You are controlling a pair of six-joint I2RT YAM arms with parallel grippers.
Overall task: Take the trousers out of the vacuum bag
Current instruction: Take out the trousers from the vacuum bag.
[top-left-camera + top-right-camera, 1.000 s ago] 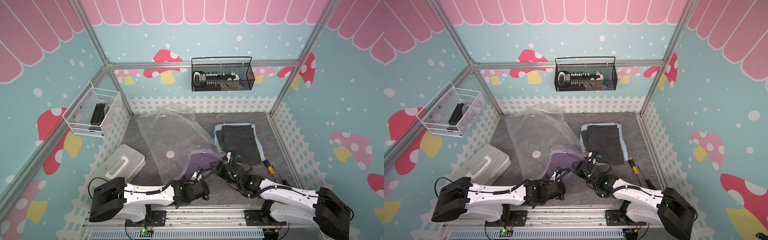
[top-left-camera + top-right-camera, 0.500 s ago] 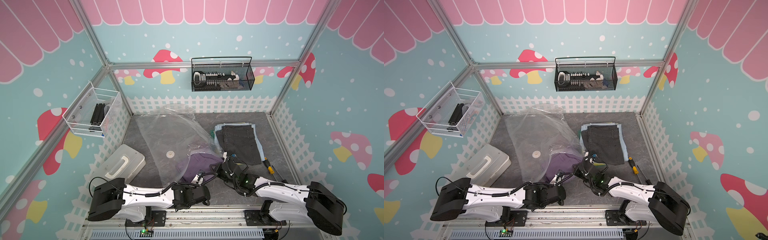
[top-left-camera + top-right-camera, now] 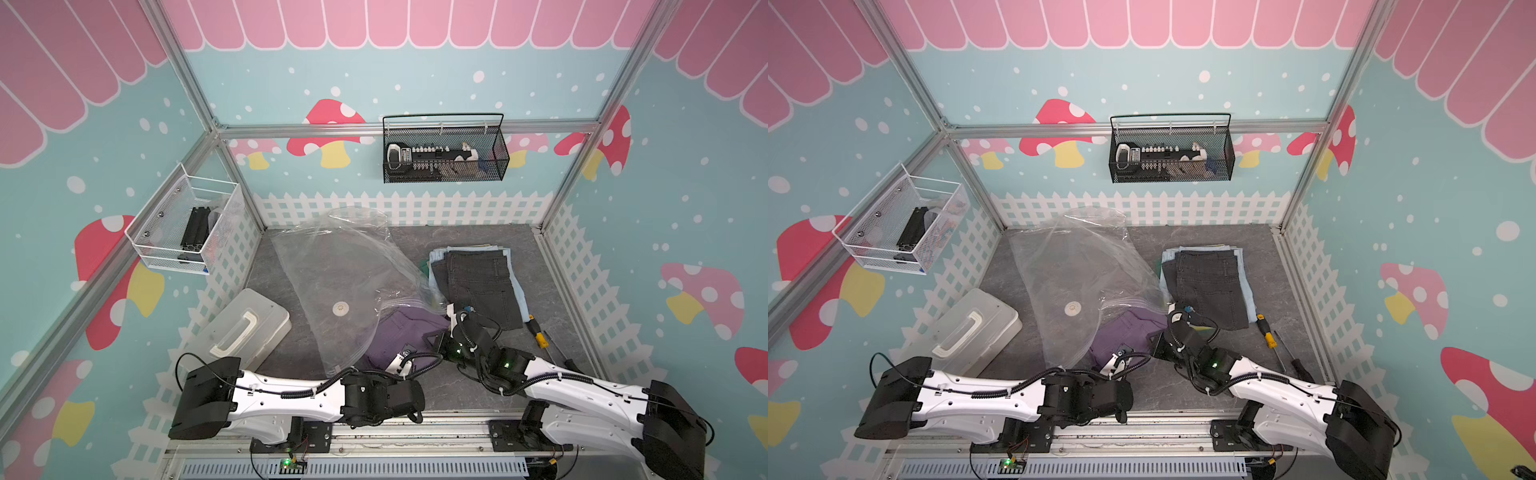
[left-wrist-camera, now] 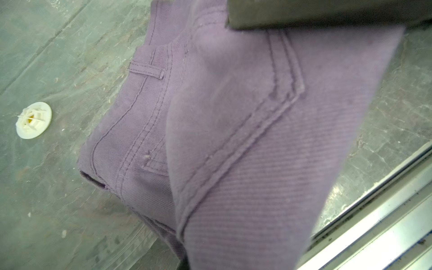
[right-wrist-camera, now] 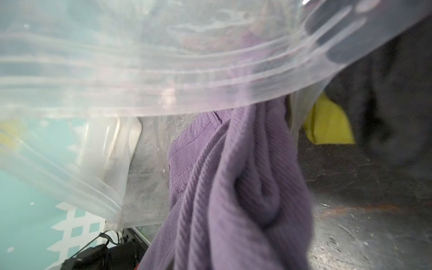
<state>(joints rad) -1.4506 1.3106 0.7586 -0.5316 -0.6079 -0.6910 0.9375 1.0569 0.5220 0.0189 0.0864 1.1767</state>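
One pair: left gripper (image 3: 407,356) is clamping purple trousers (image 3: 397,332) at vacuum bag's (image 3: 332,266) five-o'clock mouth (right gripper (image 3: 441,330): cannot tell); next, pulling clear.

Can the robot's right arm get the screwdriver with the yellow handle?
Probably yes. The yellow-handled screwdriver lies uncovered on the grey floor, close by. But the right hand is at the mouth of the clear plastic vacuum bag, so it must leave that first.

purple trousers (image 3: 397,332) half out, vacuum bag (image 3: 332,266) crumpled
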